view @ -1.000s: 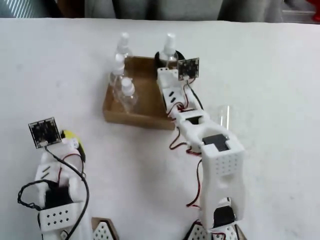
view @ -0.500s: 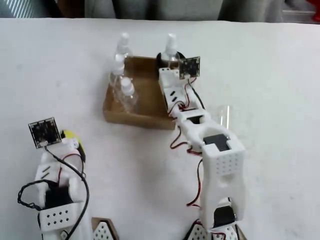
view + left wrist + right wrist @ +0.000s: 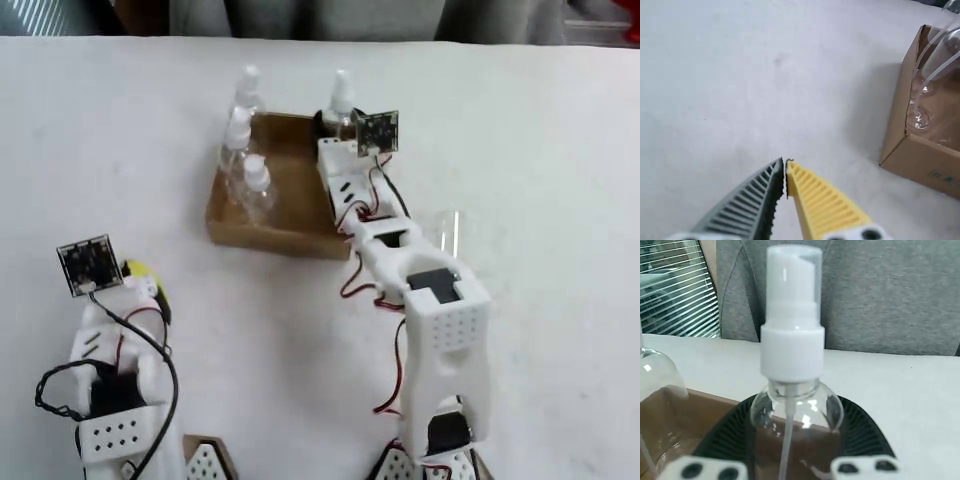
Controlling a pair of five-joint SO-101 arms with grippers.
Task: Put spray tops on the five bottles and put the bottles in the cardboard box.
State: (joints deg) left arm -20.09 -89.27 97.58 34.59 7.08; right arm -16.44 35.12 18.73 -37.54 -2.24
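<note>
Nearest, the left arm's grey-and-yellow ridged gripper (image 3: 785,165) hovers over the white table (image 3: 520,120). Its jaws are closed tip to tip with nothing between them, and the brown cardboard box (image 3: 270,240) lies well beyond them.

Farther out, the right arm's black curved gripper (image 3: 794,432) is closed around the round body of a clear plastic bottle (image 3: 790,405), which is upright and fitted with a white spray top (image 3: 792,325). Directly below these jaws is the box's far corner.

Beside these jaws, towards the left arm, three more clear capped bottles (image 3: 237,130) stand close together along the box's opposite wall.

Judged hazards:
- If the jaws open with the bottle's base over the cardboard rim instead of the floor, the bottle could topple outwards.
- The smooth, rounded body could slip or twist in the grip.
- A sideways swing could knock over the neighbouring bottles.
</note>
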